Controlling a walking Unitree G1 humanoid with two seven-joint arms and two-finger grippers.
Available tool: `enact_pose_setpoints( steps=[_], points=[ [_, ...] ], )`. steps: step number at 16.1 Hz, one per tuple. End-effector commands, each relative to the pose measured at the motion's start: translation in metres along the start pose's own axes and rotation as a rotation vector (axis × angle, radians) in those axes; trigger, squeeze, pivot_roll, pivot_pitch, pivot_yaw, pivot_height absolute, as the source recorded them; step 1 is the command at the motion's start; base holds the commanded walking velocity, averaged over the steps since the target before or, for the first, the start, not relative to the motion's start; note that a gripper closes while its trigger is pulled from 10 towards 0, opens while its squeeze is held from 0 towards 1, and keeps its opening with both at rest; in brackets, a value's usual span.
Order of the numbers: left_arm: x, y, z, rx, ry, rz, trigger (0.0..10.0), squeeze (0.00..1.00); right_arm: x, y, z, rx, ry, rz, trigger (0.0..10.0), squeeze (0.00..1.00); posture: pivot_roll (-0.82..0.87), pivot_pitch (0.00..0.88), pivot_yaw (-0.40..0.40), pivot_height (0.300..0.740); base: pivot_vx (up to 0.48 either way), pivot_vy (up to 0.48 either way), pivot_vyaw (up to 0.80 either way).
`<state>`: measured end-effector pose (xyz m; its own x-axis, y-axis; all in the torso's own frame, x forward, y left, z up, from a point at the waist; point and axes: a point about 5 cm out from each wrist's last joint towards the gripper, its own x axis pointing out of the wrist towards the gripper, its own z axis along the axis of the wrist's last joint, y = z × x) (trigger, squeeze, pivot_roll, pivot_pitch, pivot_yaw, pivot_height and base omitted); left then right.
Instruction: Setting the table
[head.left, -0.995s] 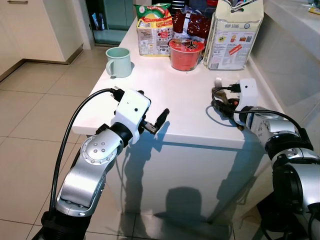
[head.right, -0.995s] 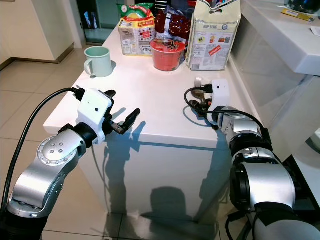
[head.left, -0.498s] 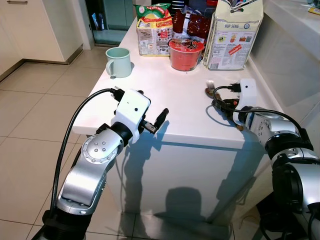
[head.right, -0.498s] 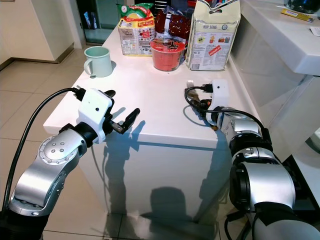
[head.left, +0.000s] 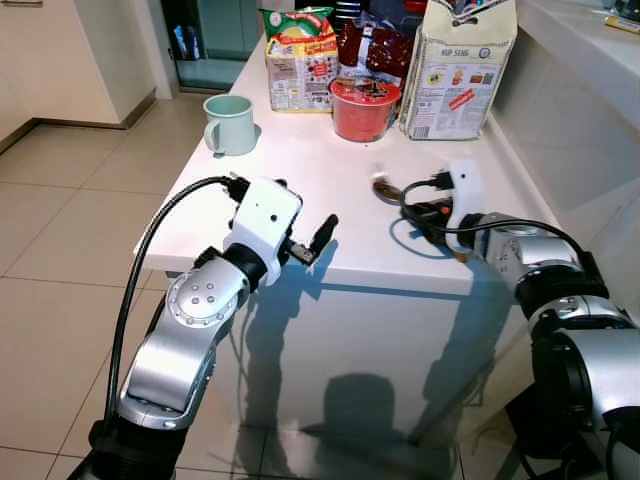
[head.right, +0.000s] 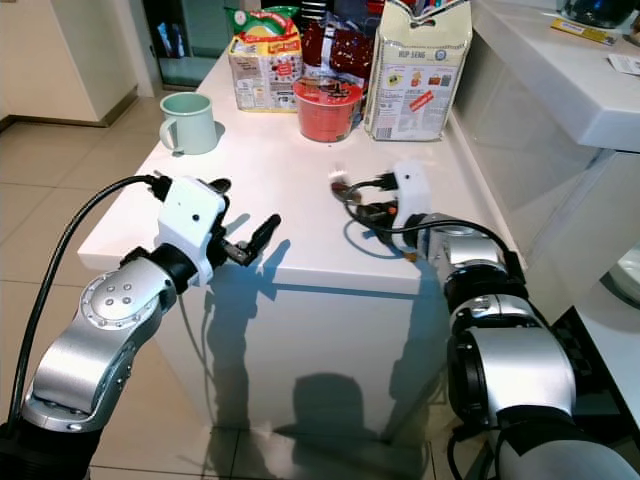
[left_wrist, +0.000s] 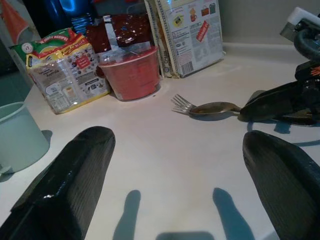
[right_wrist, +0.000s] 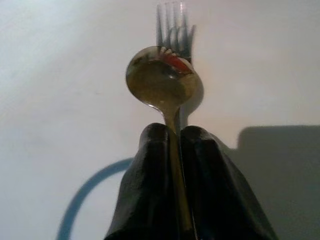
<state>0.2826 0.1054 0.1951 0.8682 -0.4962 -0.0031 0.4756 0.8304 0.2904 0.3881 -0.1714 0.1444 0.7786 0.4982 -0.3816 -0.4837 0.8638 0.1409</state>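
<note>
One spoon (right_wrist: 162, 82) and one fork (right_wrist: 174, 29) pinched in right gripper (right_wrist: 172, 145), left gripper (left_wrist: 177, 185) spread empty.

Glossy metal spoon (right_wrist: 162, 80), matt white table (head.left: 300, 190)

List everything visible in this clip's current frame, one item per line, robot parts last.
Table: one, white, before the robot.
Mug: one, pale green, table's far left.
Noodle cup: one, red, far middle.
Snack bag: one, yellow-green top, behind the cup.
Dark red packet: one, far end, behind the cup.
Tall sack: one, white, far right.
Spoon: one, metal, in the right hand.
Fork: one, metal, under the spoon.
Left hand: open, at the near table edge.
Right hand: shut on the cutlery handles.
</note>
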Motion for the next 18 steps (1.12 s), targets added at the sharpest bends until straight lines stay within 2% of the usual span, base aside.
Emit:
enact_pose_setpoints(
  steps=[1, 4, 8, 13, 18],
  points=[
    [0.001, 0.002, 0.005, 0.015, -0.023, 0.011, 10.0, 0.00, 0.001, 0.003, -0.004, 0.014, 0.028, 0.025, 0.0, 0.00, 0.02, 0.000, -0.045, 0.740, 0.000, 0.000, 0.00],
    [0.001, 0.001, 0.005, 0.011, -0.027, 0.013, 10.0, 0.00, -0.008, -0.003, 0.019, 0.026, -0.053, 0.051, 0.0, 0.00, 0.00, 0.000, -0.042, 0.740, 0.000, 0.000, 0.00],
    [0.004, -0.004, 0.006, 0.001, -0.033, 0.004, 10.0, 0.00, -0.017, -0.007, 0.027, 0.017, -0.077, 0.075, 0.0, 0.00, -0.01, 0.000, -0.041, 0.740, 0.000, 0.000, 0.00],
    [0.002, -0.005, 0.004, -0.001, -0.035, 0.002, 10.0, 0.00, -0.021, 0.008, 0.012, 0.012, -0.050, 0.144, 0.0, 0.00, -0.01, 0.000, -0.044, 0.740, 0.000, 0.000, 0.00],
    [0.003, -0.005, 0.004, 0.001, -0.037, -0.002, 10.0, 0.00, -0.027, 0.019, 0.024, 0.003, -0.099, 0.143, 0.0, 0.00, -0.02, 0.000, -0.035, 0.740, 0.000, 0.000, 0.00]
  ],
)
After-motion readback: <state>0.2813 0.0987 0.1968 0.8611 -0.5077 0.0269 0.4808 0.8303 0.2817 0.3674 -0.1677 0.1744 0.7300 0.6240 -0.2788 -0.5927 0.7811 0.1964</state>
